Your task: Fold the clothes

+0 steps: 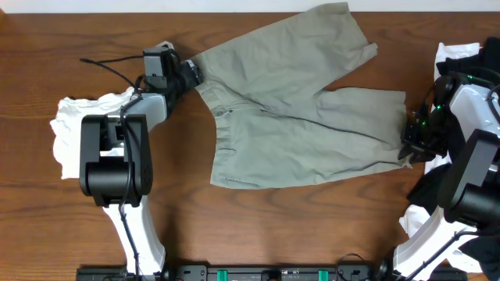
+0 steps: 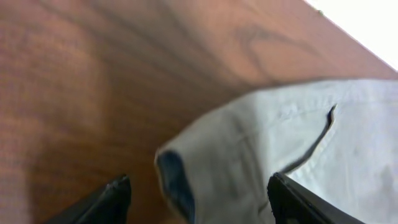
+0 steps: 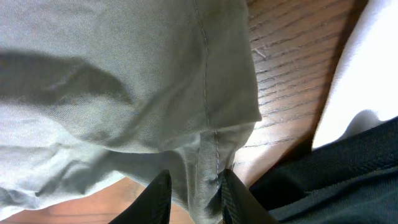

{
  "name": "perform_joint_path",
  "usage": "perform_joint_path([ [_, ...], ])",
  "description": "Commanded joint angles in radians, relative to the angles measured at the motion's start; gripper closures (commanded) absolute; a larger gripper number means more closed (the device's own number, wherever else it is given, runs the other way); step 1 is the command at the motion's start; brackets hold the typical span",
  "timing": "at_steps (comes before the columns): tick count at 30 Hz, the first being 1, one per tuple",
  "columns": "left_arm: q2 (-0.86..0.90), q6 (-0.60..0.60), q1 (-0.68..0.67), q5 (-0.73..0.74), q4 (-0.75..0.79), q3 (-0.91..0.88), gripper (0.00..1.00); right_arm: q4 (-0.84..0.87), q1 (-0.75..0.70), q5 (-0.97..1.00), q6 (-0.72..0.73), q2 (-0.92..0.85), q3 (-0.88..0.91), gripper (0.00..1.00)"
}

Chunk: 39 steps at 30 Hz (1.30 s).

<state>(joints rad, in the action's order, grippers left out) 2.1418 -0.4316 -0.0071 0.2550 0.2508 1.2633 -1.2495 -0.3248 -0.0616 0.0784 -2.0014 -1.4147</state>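
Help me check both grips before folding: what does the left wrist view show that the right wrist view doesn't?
Left wrist only: the waistband corner with its blue lining, between the fingers of the open left gripper. Right wrist only: the right gripper partly open around a leg hem, plus a white garment and a black garment. Both: the khaki shorts on the wooden table.

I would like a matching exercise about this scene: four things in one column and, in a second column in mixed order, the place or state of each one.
Things:
1. shorts
2. black cloth
3. left gripper
4. right gripper

Place or state:
A. open, with the waistband corner between its fingers
B. spread out in the middle of the table
C. partly open around the hem of one leg
D. on the right side, next to a white cloth

Pairs: 1-B, 2-D, 3-A, 4-C
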Motion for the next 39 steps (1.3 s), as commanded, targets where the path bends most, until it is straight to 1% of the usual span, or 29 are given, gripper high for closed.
perform_joint_path([
  [1,0.02,-0.012,0.004,-0.005,0.048,0.007,0.27,-0.004,0.008,-0.011,-0.008,0.025,-0.012,0.74],
  [4,0.02,-0.012,0.004,-0.005,0.084,0.007,0.32,-0.003,0.008,-0.011,-0.008,0.025,-0.012,0.75],
  [5,0.02,-0.012,0.004,-0.005,0.09,0.007,0.37,-0.003,0.008,-0.011,-0.008,0.025,-0.012,0.75],
  [6,0.02,-0.012,0.004,-0.002,0.093,0.008,0.46,-0.003,0.008,-0.011,-0.008,0.025,-0.012,0.75],
  [7,0.021,-0.012,0.004,0.003,0.093,0.01,0.62,-0.003,0.008,-0.011,-0.008,0.025,-0.012,0.75],
  [8,0.02,-0.013,0.004,0.008,0.093,0.01,0.79,-0.003,0.008,-0.011,-0.008,0.025,-0.012,0.75],
  [9,0.02,-0.013,0.004,0.023,0.093,0.011,0.88,-0.003,0.008,-0.011,-0.008,0.025,-0.012,0.75],
  [11,0.02,-0.016,0.004,0.053,0.092,0.011,0.94,-0.003,0.008,-0.011,-0.008,0.025,-0.012,0.75],
  [18,0.014,-0.019,0.004,0.145,0.089,0.018,0.94,-0.004,0.008,-0.011,-0.008,0.025,-0.012,0.75],
  [21,-0.022,-0.019,0.004,0.179,0.056,0.046,0.94,-0.004,0.008,-0.011,-0.008,0.025,-0.012,0.74],
  [22,-0.041,-0.019,0.004,0.18,0.037,0.061,0.94,-0.004,0.008,-0.011,-0.008,0.025,-0.012,0.73],
  [24,-0.092,-0.014,0.004,0.18,-0.02,0.109,0.94,-0.006,0.008,-0.011,-0.008,0.025,-0.012,0.66],
  [25,-0.124,-0.006,0.004,0.187,-0.059,0.145,0.94,-0.008,0.008,-0.011,-0.007,0.027,-0.013,0.57],
  [26,-0.151,0.008,0.004,0.203,-0.095,0.181,0.94,-0.008,0.007,-0.011,-0.007,0.029,-0.016,0.39],
  [27,-0.183,0.027,0.003,0.227,-0.136,0.227,0.94,-0.008,0.005,-0.013,-0.006,0.035,-0.027,0.25],
  [28,-0.209,0.04,0.001,0.244,-0.176,0.27,0.94,-0.008,0.003,-0.021,-0.006,0.044,-0.044,0.05],
  [29,-0.238,0.053,0.0,0.264,-0.223,0.325,0.94,-0.013,0.001,-0.026,-0.006,0.058,-0.071,0.01],
  [31,-0.283,0.056,-0.005,0.313,-0.304,0.424,0.94,-0.032,0.001,-0.04,-0.006,0.092,-0.135,0.01],
  [34,-0.351,0.061,-0.027,0.496,-0.426,0.575,0.94,-0.053,0.005,-0.09,-0.006,0.153,-0.221,0.01],
  [35,-0.37,0.085,-0.04,0.538,-0.455,0.605,0.94,-0.055,0.009,-0.106,-0.006,0.176,-0.242,0.01],
  [37,-0.412,0.159,-0.07,0.564,-0.529,0.639,0.94,-0.052,0.016,-0.14,-0.006,0.219,-0.261,0.01],
  [39,-0.452,0.186,-0.098,0.573,-0.611,0.644,0.94,-0.049,0.027,-0.164,-0.01,0.258,-0.262,0.01],
])
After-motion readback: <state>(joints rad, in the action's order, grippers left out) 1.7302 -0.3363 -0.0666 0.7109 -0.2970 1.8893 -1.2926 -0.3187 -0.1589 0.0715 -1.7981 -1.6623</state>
